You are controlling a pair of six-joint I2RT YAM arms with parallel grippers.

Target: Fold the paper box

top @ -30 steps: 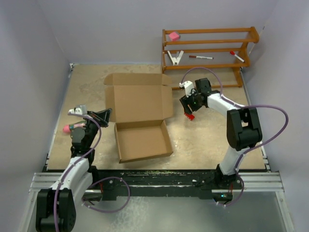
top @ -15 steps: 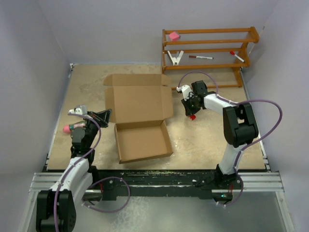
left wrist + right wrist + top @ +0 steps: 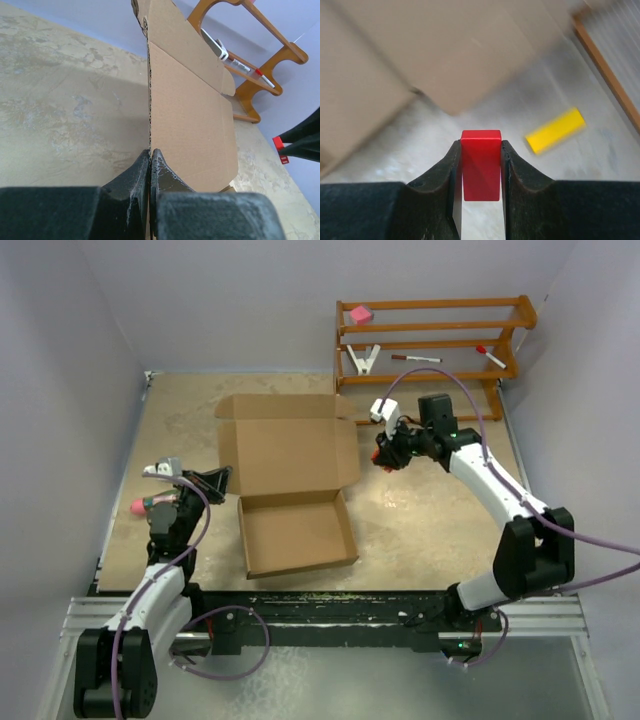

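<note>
L gripper [image 3: 150,161] pinched tight on a thin upright edge of the paper box [image 3: 192,110], fingertips meeting at bottom centre of the wrist view w/ the cardboard between them. From above, same gripper at centre-left, on the left side flap of the lid. R gripper [image 3: 480,156] closed partway on a small red block [image 3: 480,167], pads flat against both its sides, block upright at lower centre of the R wrist view. From above, at centre-right of frame, just right of the lid's right edge. Paper box mid-frame from above: shallow tray w/ raised walls at lower centre, open side up. Lid panel joined to its far wall & spread toward the top of frame, flaps along top & both sides. Blurred cardboard across upper left of R wrist view. Yellow block [image 3: 555,131] lying on the table [image 3: 600,165] right of centre there, apart from the red one. Wooden rack [image 3: 440,304] at upper right by the back wall, w/ pink block [image 3: 361,314] on the top rail, marker [image 3: 415,358] & white clip [image 3: 363,359] on the shelf below.
</note>
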